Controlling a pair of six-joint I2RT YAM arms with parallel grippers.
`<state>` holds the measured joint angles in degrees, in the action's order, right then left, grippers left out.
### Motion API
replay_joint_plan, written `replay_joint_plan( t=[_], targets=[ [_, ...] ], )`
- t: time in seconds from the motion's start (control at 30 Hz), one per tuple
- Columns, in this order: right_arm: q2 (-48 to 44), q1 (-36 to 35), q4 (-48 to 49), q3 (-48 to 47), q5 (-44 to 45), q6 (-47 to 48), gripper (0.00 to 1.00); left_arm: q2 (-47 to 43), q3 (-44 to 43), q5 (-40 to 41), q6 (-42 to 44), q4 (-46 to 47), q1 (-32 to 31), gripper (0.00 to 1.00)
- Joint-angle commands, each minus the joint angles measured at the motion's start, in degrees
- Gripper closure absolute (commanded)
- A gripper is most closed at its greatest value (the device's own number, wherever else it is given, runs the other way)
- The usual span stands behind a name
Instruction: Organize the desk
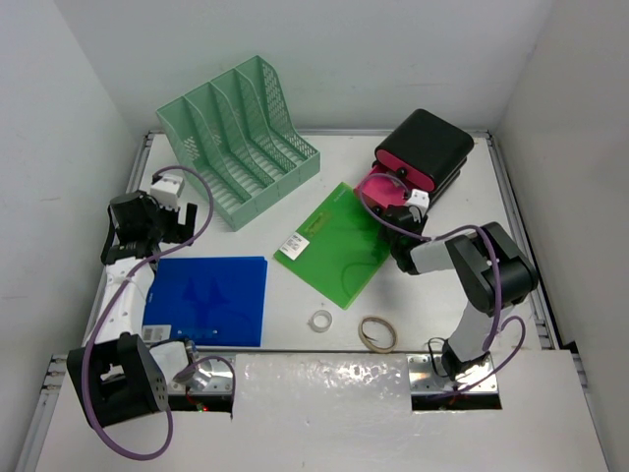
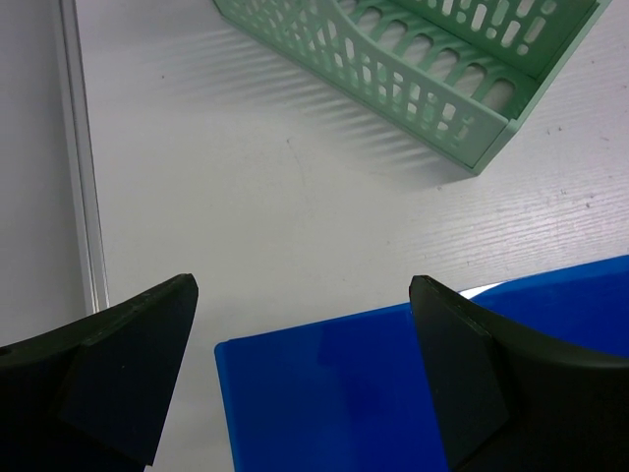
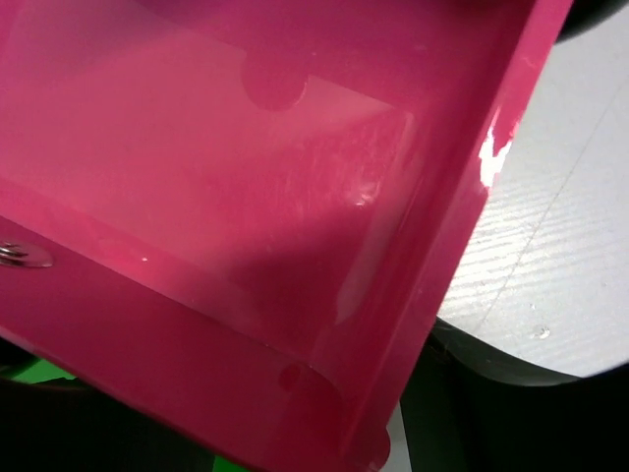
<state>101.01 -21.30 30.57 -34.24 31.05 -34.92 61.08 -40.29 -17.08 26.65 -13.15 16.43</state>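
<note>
We seem to be working at the pink tray (image 3: 246,197), far right on the surface (image 1: 290,317) that carries everything, with the right gripper (image 1: 385,202) there, clamped or not we cannot tell, and the left gripper (image 2: 303,283) apart over the blue folder (image 2: 393,393); the next move needs a sure hold.

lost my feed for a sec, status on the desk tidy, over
Left gripper open over blue folder corner. Right gripper at pink drawer, jaws unclear. Desk: green folder, tape roll, band loose. Nothing blocking either arm.
</note>
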Motion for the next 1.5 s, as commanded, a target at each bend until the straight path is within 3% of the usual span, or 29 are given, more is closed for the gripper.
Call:
replay_joint_plan(
  t=[0.0, 0.13, 0.2, 0.57, 0.67, 0.83, 0.97, 1.47],
  targets=[
    [0.0, 0.4, -1.4, -1.7, 1.6, -2.0, 0.42, -0.3, -1.7, 0.4, 0.9, 1.7, -0.3, 0.12],
    [0.3, 0.8, -4.0, -2.6, 1.6, -2.6, 0.44, -0.4, -1.4, 0.5, 1.1, 1.9, -0.3, 0.12],
    [0.4, 1.0, -4.5, -3.0, 1.6, -2.7, 0.51, -0.4, -1.4, 0.5, 1.1, 1.8, -0.3, 0.11],
    [0.9, 1.8, -5.6, -3.6, 0.0, -2.4, 0.67, -0.5, -0.9, 0.1, 1.0, 2.0, -0.3, 0.11],
    [0.3, 1.7, -5.2, -3.2, -0.5, -0.4, 0.76, -0.4, -0.8, -0.1, 0.9, 2.0, -0.3, 0.11],
    [-2.6, 1.4, 0.6, 2.4, -3.2, 1.3, 0.82, -0.5, -0.4, -0.1, 1.0, 2.5, -0.3, 0.11],
    [-6.8, 1.0, 4.8, 6.5, -5.0, 3.0, 0.84, -0.3, 0.0, 0.1, 1.0, 3.0, -0.3, 0.11],
    [-15.4, -0.1, 5.1, 14.5, -11.5, 6.6, 0.83, 0.0, 0.2, 0.3, 0.7, 3.2, -0.3, 0.11]
  ],
)
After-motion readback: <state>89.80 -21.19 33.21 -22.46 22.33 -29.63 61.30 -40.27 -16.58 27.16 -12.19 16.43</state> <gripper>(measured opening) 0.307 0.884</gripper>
